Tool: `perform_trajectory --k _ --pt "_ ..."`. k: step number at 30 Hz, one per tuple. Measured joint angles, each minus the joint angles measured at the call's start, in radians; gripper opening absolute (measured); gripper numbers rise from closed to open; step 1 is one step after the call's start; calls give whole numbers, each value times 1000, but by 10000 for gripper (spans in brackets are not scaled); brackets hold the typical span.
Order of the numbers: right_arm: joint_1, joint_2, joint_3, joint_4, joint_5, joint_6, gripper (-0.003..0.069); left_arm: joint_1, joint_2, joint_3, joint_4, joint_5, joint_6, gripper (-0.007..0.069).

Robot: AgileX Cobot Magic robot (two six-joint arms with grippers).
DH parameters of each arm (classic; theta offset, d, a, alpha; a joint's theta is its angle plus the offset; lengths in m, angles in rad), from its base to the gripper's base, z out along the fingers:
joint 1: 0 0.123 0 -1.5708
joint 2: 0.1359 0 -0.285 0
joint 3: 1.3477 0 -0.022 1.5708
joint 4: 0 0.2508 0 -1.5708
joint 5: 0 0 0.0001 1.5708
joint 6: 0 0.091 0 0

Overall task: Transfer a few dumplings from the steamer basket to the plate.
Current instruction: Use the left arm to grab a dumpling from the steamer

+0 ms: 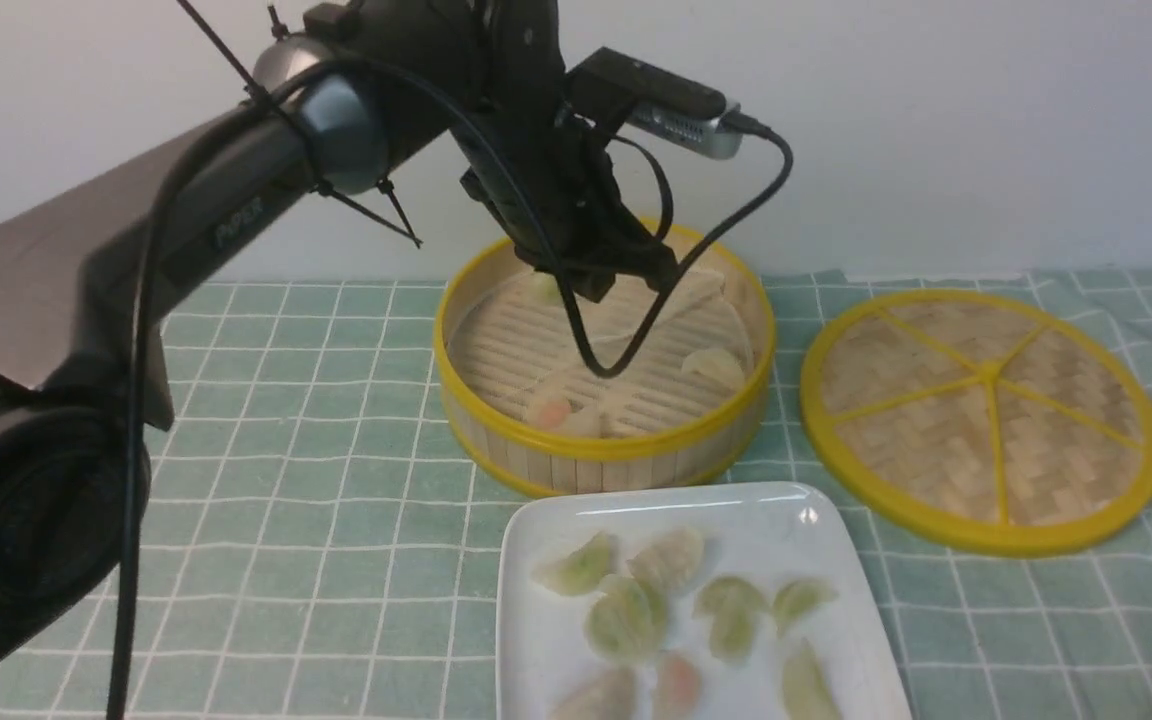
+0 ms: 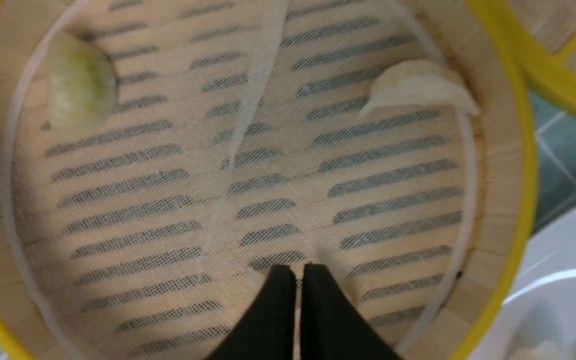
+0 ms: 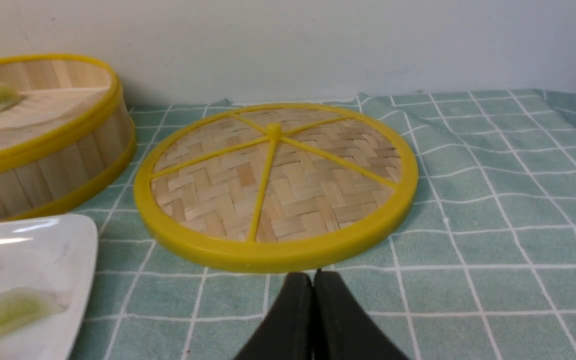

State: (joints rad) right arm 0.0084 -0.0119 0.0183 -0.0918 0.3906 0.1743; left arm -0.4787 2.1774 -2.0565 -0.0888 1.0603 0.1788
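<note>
Several dumplings (image 1: 626,620) are shown on the plate (image 1: 514,620), nearest the robot, their long axes lying at mixed headings. The right gripper (image 3: 313,274) is seen low over the checked cloth (image 3: 493,210), just short of the lid (image 3: 273,190), jaws pressed together and empty. Behind the plate, three more are seen in the steamer basket (image 1: 596,452). One is pink-tinged, at the near wall. One is whitish, its long axis pointing toward the right wall. One is green, at the far side. The left gripper (image 2: 298,272) is held over the basket floor, jaws closed on nothing.
</note>
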Motion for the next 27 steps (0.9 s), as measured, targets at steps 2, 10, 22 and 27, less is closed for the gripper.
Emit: perform_trajectory --k 2,10,22,27 --pt "0 0 0 0 0 0 -15 4 27 0 7 0 16 12" --pt "0 0 0 0 0 0 -15 5 127 0 36 -5 55 255" --pt "0 0 0 0 0 0 -15 9 174 -7 58 44 57 510" --pt "0 0 0 0 0 0 -15 7 187 -34 55 112 54 510"
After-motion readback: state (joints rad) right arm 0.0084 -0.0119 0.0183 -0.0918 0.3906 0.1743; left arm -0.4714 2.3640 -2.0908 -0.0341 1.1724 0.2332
